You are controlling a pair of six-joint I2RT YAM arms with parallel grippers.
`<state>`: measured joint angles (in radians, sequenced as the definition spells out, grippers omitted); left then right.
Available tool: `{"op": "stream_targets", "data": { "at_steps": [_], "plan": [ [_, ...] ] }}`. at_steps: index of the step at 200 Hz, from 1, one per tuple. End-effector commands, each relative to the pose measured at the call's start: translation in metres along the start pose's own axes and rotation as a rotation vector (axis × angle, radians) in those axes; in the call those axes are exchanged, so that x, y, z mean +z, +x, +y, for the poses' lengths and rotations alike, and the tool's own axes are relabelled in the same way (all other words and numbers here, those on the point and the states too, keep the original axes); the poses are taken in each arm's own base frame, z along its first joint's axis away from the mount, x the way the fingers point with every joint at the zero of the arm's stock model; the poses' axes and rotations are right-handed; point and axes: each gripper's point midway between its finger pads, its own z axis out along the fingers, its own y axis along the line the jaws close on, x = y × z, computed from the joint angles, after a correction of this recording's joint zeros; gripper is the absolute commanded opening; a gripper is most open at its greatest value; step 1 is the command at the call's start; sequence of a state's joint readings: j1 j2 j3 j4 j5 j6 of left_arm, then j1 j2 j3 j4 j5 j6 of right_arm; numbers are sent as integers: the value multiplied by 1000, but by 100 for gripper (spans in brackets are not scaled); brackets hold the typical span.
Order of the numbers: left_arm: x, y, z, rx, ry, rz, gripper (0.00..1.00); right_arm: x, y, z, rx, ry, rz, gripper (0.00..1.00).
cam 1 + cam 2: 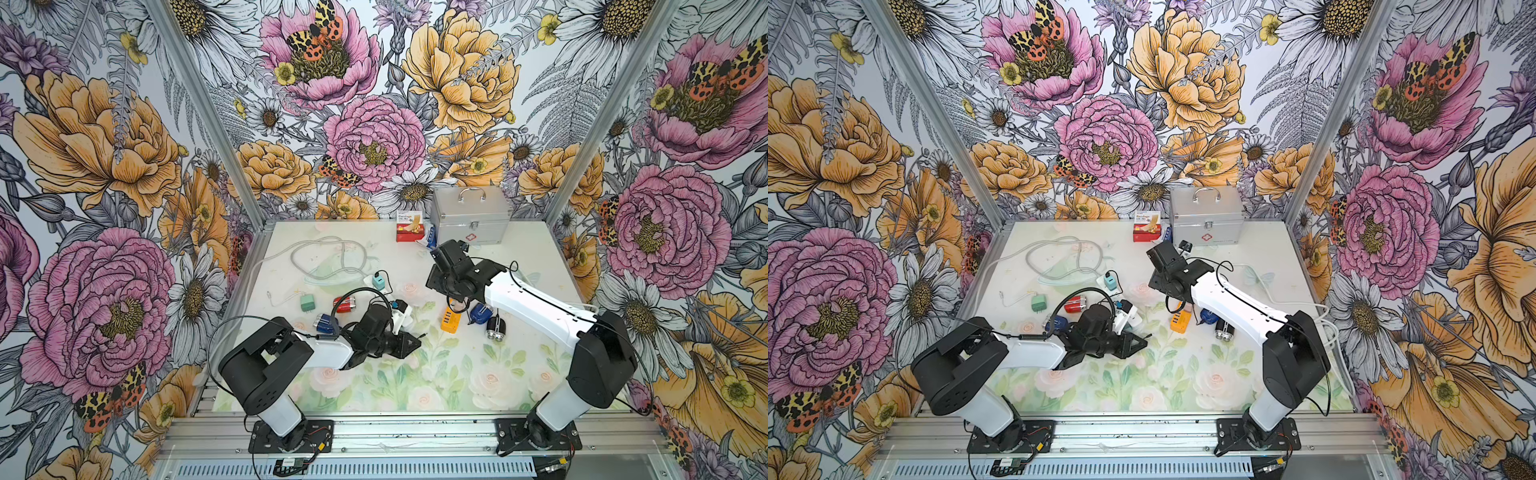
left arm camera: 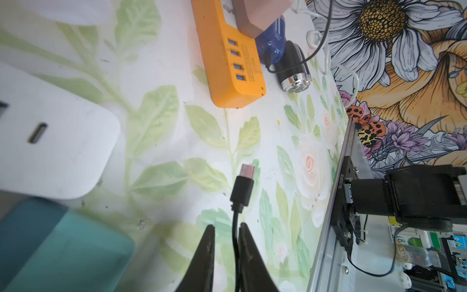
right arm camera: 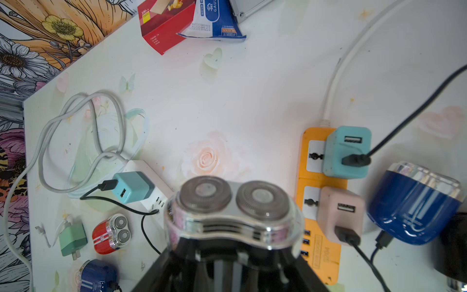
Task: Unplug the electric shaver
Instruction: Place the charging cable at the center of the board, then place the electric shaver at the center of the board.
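My right gripper (image 3: 232,255) is shut on the electric shaver (image 3: 232,202). The shaver is dark-bodied with two round silver heads, and I hold it above the table's back middle (image 1: 439,258). No cable shows on it. The black charging cable (image 2: 236,227) runs between my left gripper's (image 2: 226,226) fingers. Its USB-C plug (image 2: 246,177) sticks out past the fingertips, above the mat. The jaws stand slightly open, with the cable against one finger (image 2: 250,252) and a gap on the other side. In both top views the left gripper (image 1: 415,338) (image 1: 1144,343) is low over the mat's middle.
An orange power strip (image 1: 451,320) carries teal (image 3: 347,151) and pink (image 3: 340,212) chargers. Beside it lie a blue shaver (image 1: 481,313) and a black one (image 1: 494,328). Red (image 1: 344,304) and blue (image 1: 328,325) shavers, a green charger (image 1: 307,302) and a white strip (image 1: 401,316) lie left. A metal case (image 1: 469,218) stands at the back.
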<state>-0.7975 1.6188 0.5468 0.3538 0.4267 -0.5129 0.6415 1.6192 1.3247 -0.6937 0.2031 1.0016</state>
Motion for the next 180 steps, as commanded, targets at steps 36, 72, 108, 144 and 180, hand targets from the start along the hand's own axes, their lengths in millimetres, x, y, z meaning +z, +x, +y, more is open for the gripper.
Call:
{"op": "stream_targets", "data": {
  "at_steps": [36,72,108,144,180],
  "plan": [
    [-1,-5,-4,25,-39,0,40,6,-14,5,-42,2,-44,30],
    [-22,-15,-5,55,-119,-17,64,10,-15,7,-78,9,-42,30],
    [-56,-30,-4,83,-233,-60,76,13,-20,13,-111,8,-51,30],
    [-105,-61,4,46,-340,-193,81,15,-28,24,-147,-5,-62,30],
    [-179,-109,28,-112,-393,-456,86,8,-40,49,-206,-56,-87,30]
  ]
}}
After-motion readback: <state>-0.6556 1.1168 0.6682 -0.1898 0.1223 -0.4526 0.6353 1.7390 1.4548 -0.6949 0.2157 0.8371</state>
